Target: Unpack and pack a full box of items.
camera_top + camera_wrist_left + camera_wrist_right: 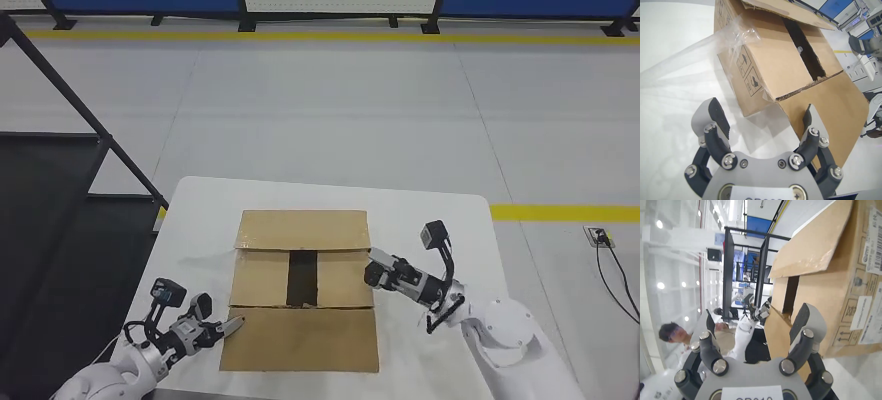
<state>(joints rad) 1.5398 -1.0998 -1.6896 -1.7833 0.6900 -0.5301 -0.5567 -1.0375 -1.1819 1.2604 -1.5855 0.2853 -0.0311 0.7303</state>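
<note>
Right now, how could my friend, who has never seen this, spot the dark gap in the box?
Find the white table; a brown box sits in its middle. Two flaps lie across its top, and the gap runs between them. It is the only dark, narrow strip amid all that brown card.

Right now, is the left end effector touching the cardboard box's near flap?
Cannot tell. In the left wrist view one finger of the open left end effector overlaps the near flap, but no view shows contact or a gap plainly.
</note>
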